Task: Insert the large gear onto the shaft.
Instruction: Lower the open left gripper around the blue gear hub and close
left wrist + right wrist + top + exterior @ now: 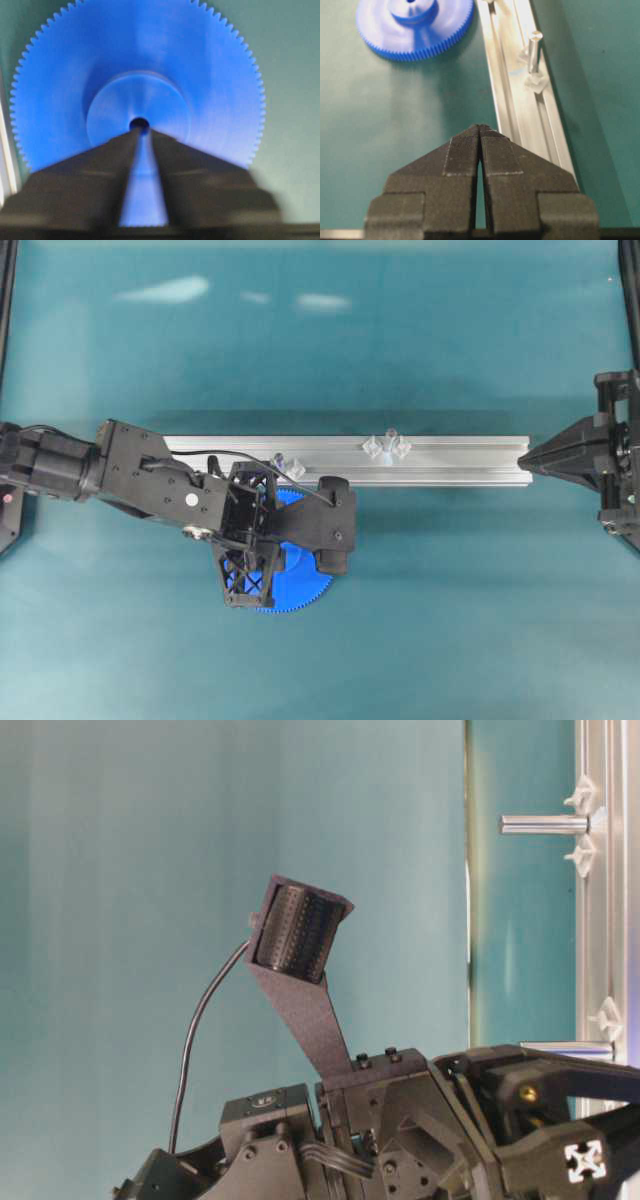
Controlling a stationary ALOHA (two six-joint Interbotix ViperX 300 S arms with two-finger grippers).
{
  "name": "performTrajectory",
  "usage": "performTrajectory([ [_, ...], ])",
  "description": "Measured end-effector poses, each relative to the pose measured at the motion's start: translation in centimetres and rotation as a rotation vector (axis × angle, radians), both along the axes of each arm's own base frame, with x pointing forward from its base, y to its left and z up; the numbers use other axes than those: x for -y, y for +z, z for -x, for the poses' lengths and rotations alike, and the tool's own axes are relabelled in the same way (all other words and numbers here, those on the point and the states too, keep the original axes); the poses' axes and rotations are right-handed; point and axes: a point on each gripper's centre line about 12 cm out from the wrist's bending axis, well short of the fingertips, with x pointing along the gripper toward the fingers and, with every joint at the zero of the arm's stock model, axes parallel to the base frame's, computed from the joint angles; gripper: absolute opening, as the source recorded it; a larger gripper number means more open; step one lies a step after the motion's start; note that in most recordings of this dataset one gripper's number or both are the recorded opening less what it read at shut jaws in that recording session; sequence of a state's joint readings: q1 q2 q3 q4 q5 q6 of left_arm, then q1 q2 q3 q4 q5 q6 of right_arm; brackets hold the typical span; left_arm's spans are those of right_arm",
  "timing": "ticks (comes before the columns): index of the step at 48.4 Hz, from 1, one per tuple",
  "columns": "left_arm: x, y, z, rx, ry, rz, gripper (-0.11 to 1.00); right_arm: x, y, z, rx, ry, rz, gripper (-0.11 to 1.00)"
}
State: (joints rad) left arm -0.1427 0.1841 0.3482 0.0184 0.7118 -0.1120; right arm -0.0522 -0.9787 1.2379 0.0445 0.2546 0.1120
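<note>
Grasp step: left pincer (142, 131) slightly parted over large gear (210, 70) hub, gripping nothing; right pincer (480, 129) pressed together. Next: clamp hub, carry to shaft (390, 436).

A silver aluminium rail (350, 460) lies across the middle of the teal tabletop (400, 620). The shaft (389, 436) stands on it between two clear tabs. The left gripper (262, 540) sits over the large gear (300, 580), which lies flat just below the rail. The right gripper (527, 457) points at the rail's right end.
</note>
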Motion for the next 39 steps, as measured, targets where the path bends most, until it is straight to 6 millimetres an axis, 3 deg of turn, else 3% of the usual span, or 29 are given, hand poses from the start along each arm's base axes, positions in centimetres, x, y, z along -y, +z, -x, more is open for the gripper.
performTrajectory([
  [6,0.0,0.0,0.0,-0.002,0.012,0.004,0.77,0.0,0.2,0.1,0.014,0.000,0.001,0.05],
  [11,0.0,0.1,-0.1,0.001,0.019,0.007,0.93,0.0,0.4,0.2,0.022,-0.001,0.000,0.05],
  [39,0.0,-0.8,-0.4,-0.018,0.004,-0.002,0.94,0.0,0.3,0.3,0.020,-0.001,0.000,0.05],
])
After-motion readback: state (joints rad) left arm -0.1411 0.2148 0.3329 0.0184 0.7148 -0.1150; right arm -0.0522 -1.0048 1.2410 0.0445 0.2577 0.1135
